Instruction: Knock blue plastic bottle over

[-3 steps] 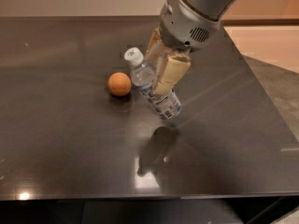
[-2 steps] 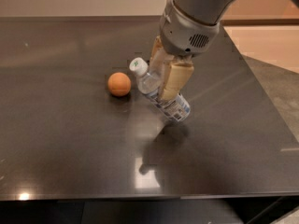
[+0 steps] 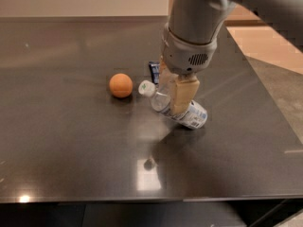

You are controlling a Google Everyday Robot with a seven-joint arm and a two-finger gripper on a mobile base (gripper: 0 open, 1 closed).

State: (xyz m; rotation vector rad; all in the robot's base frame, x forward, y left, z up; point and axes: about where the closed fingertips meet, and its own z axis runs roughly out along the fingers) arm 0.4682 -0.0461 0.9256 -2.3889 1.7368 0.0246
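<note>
Fingers (image 3: 182, 96) look clamped across the middle of the blue plastic bottle (image 3: 193, 116), one tan pad in front of it and the other behind. So the gripper (image 3: 173, 100) sits right over it, approx centre of the bench (image 3: 71, 141), a bit twd the right edge.

Bottle's tipped way over, nearly lying down. White cap points at the left edge and is slightly raised. Base is twd the near-right corner, on or v close to the surface. Can't tell if the whole side is down yet.

Handling-wise, imo: thin clear plastic, looks light, so it'll prob squash under a hard squeeze and skid on that glossy top. Round body = it'll roll once let go. Best hold is the labelled middle, not the cap.

Orange ball (image 3: 120, 85) sits just beside the cap on the left-edge side, not touching afaict. Dark blue packet (image 3: 154, 70) lies behind the gripper twd the far edge, partly hidden.
</note>
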